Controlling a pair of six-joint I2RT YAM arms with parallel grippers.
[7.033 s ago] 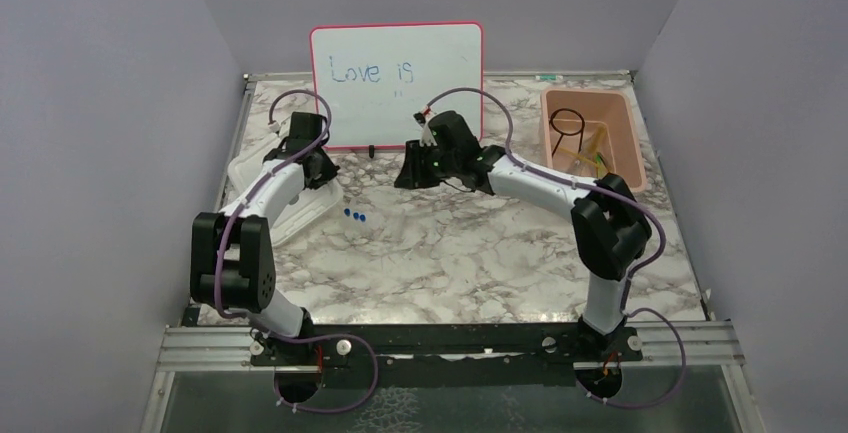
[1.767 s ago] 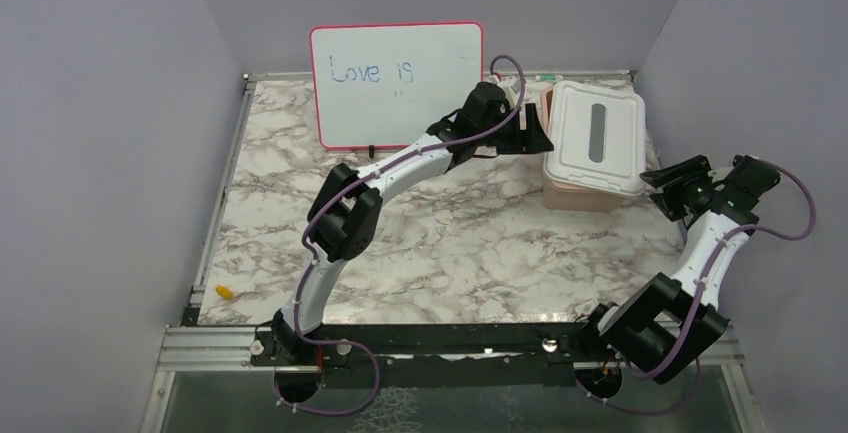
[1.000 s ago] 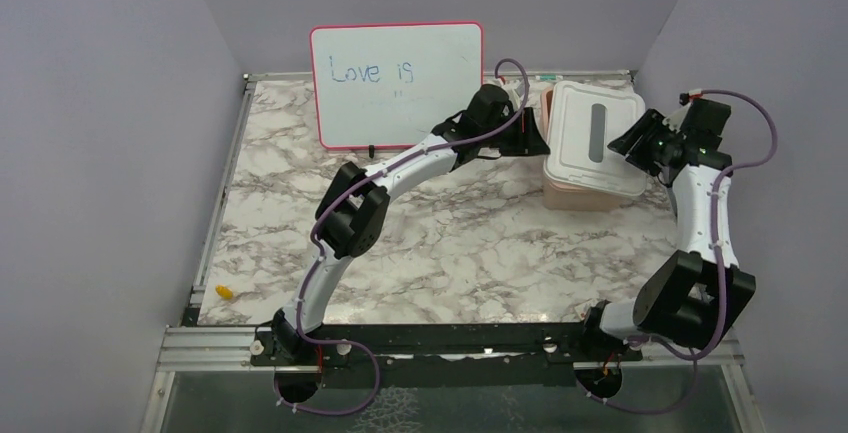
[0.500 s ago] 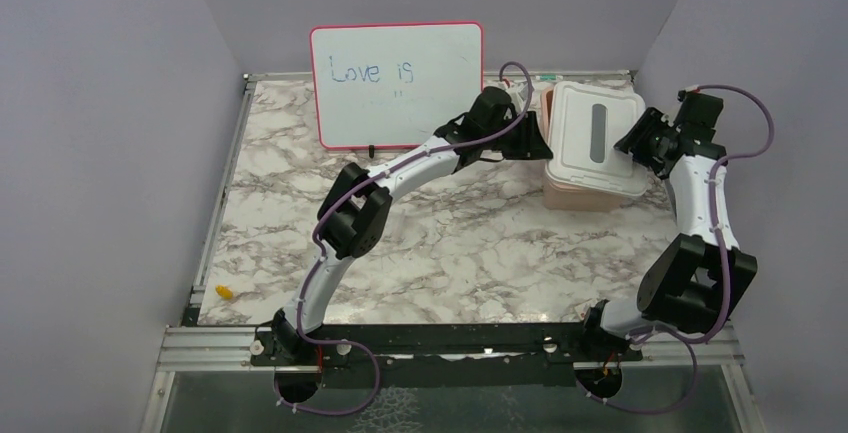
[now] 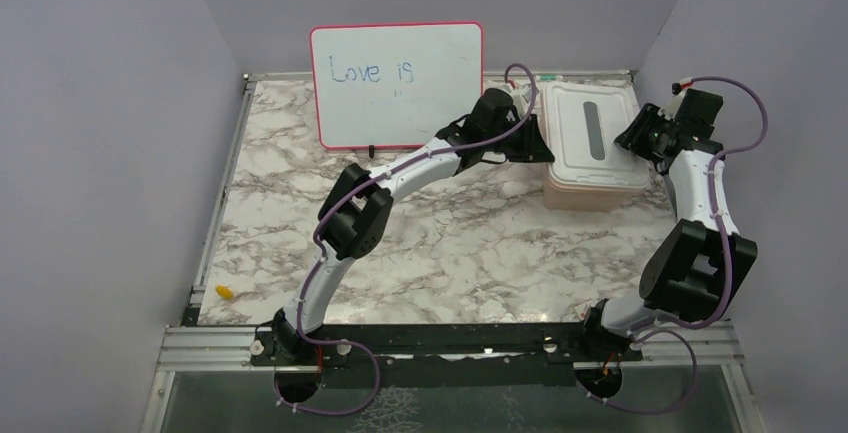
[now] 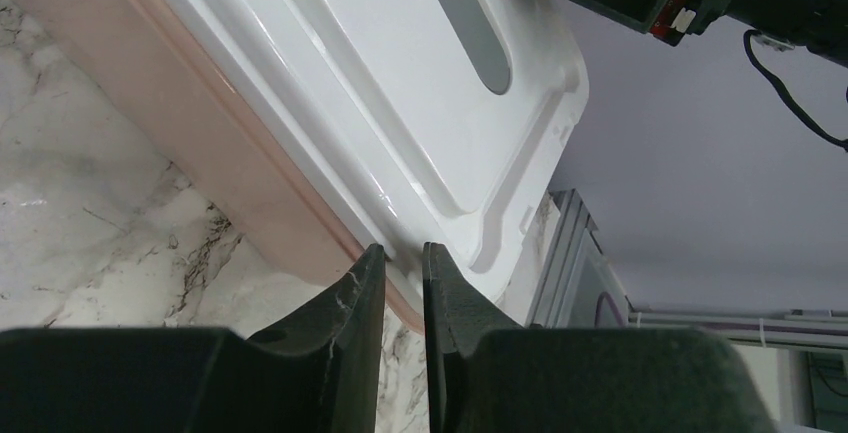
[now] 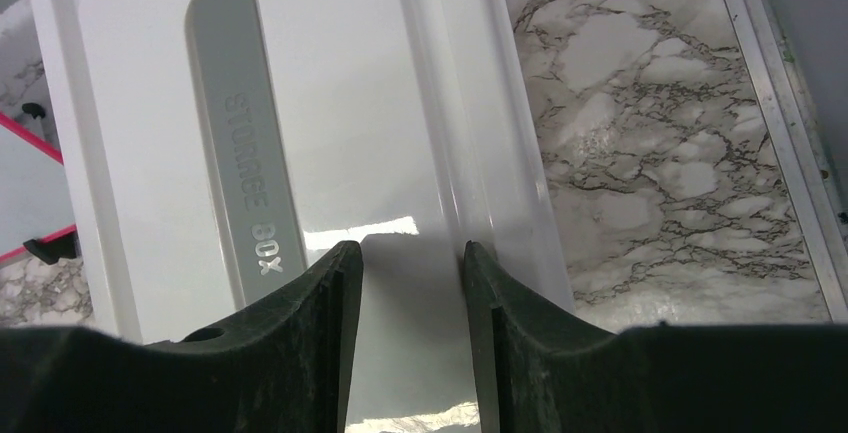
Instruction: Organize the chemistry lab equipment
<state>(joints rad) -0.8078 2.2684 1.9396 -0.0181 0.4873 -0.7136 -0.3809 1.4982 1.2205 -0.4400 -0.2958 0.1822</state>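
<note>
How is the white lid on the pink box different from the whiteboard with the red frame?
The red-framed whiteboard stands upright at the back; the white rectangular plastic lid lies flat on the pink plastic box. The whiteboard has blue handwriting, "Love is"; the lid has a grey strip reading "STORAGE BOX". The whiteboard has a coloured frame; the lid is white to its edge. Both are white rectangles with rounded corners.

Overhead wide; both wrists seemingly hug white lid (image 5: 590,138).
</note>
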